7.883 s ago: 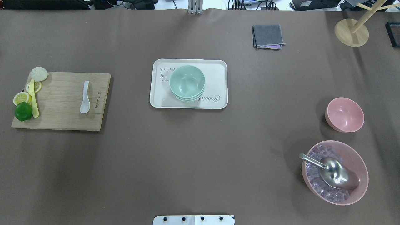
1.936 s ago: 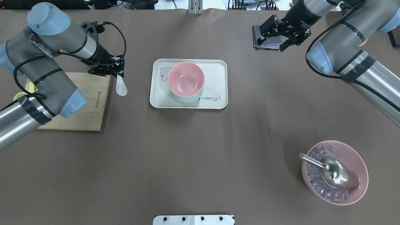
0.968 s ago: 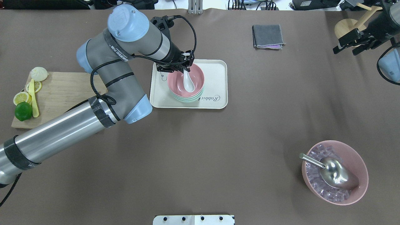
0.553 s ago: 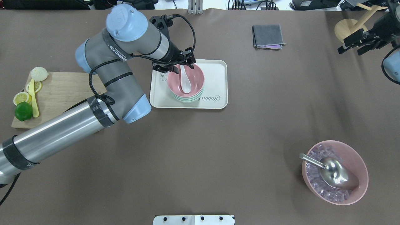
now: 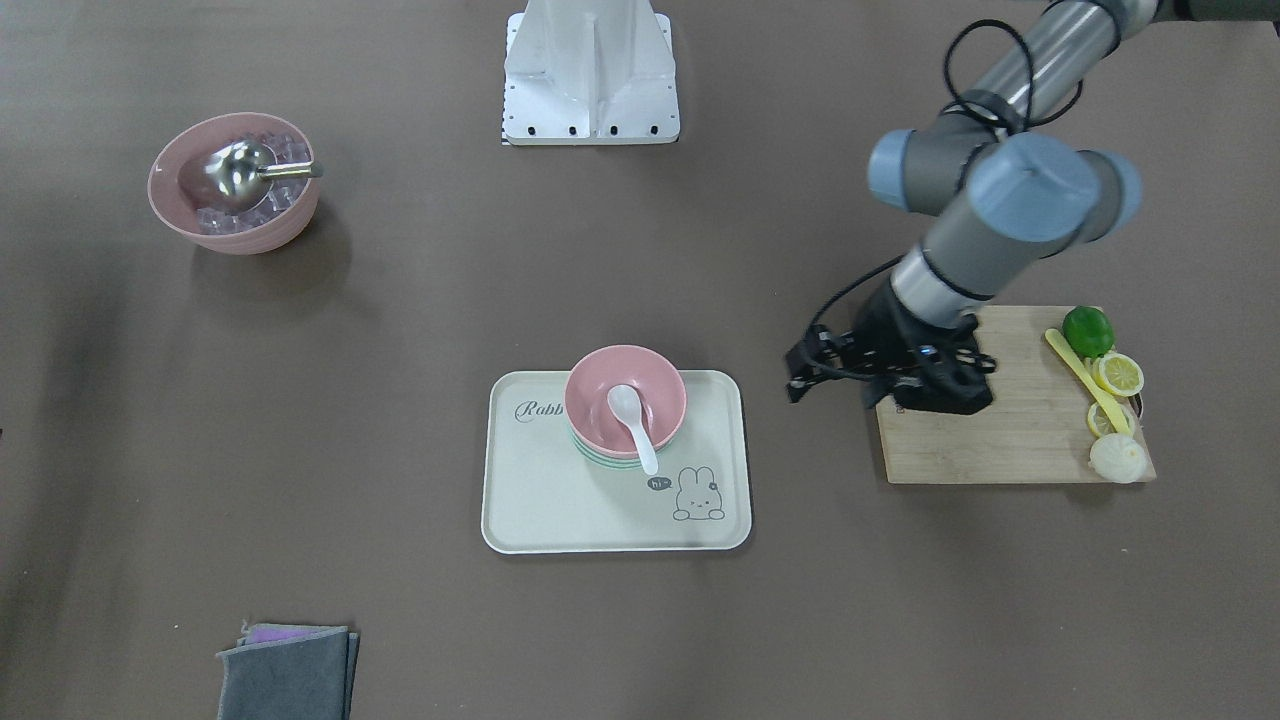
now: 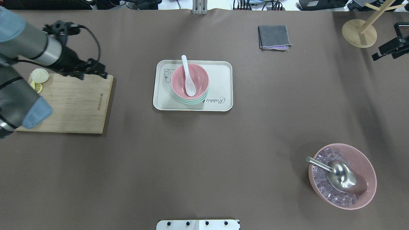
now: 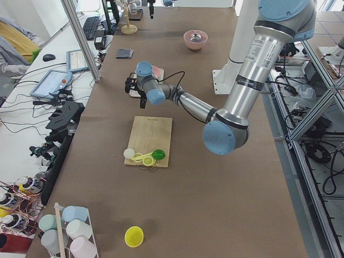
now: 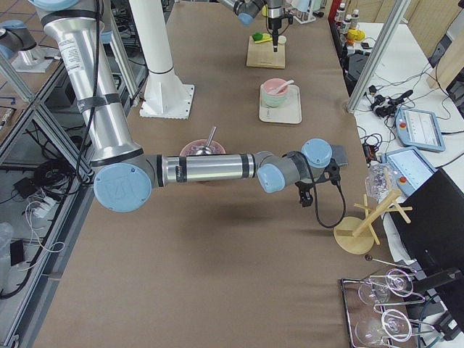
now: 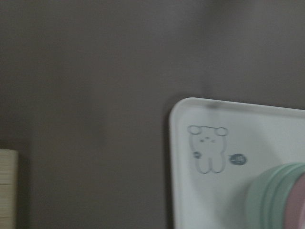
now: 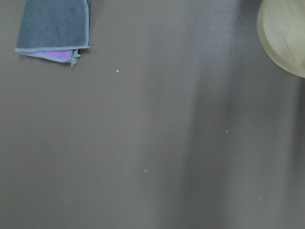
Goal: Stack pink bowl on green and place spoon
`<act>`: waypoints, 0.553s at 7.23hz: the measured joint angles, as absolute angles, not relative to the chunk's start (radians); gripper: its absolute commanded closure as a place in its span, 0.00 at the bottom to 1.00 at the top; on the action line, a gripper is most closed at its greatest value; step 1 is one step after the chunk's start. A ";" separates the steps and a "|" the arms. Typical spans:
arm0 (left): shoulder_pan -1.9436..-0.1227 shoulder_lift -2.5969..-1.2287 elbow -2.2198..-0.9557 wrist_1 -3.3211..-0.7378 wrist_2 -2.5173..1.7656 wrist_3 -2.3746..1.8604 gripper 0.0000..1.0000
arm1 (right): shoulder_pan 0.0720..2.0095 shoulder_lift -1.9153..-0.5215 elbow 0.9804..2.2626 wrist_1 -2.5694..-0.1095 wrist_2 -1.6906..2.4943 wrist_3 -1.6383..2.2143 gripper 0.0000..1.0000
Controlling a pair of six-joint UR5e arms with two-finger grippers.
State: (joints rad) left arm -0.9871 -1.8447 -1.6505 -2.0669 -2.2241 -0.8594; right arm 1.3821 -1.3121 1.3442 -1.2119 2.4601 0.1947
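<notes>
The pink bowl [image 6: 198, 76] sits stacked on the green bowls [image 6: 192, 101] on the cream tray [image 6: 220, 83]. The white spoon [image 6: 188, 83] lies in the pink bowl, its handle over the far rim; it also shows in the front view [image 5: 632, 415]. My left gripper [image 6: 97, 69] is open and empty, over the far right corner of the cutting board, well left of the tray. My right gripper [image 6: 385, 57] is open and empty at the far right edge. The left wrist view shows the tray's corner [image 9: 190, 157] and the green bowls [image 9: 269, 200].
A wooden cutting board [image 6: 73, 105] with a bun [image 6: 40, 75], lemon slices and a lime [image 5: 1087, 330] lies at the left. A large pink bowl of ice with a metal scoop [image 6: 342, 176] stands at the near right. A grey cloth [image 6: 274, 37] and a wooden stand [image 6: 359, 32] are at the back right.
My left gripper has let go of the spoon in the pink bowl and pulled back left to the cutting board. My right gripper has moved further right.
</notes>
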 measured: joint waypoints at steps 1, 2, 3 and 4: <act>-1.047 -1.742 -1.690 -2.045 -2.238 -0.712 0.02 | 1.411 -1.329 1.326 -1.222 2.424 0.109 0.00; -1.114 -1.668 -1.705 -2.007 -2.242 -0.546 0.02 | 1.445 -1.339 1.313 -1.256 2.404 0.026 0.00; -1.187 -1.624 -1.710 -1.943 -2.243 -0.370 0.02 | 1.478 -1.342 1.309 -1.304 2.398 -0.042 0.00; -1.257 -1.601 -1.712 -1.858 -2.243 -0.208 0.02 | 1.499 -1.340 1.309 -1.339 2.396 -0.079 0.00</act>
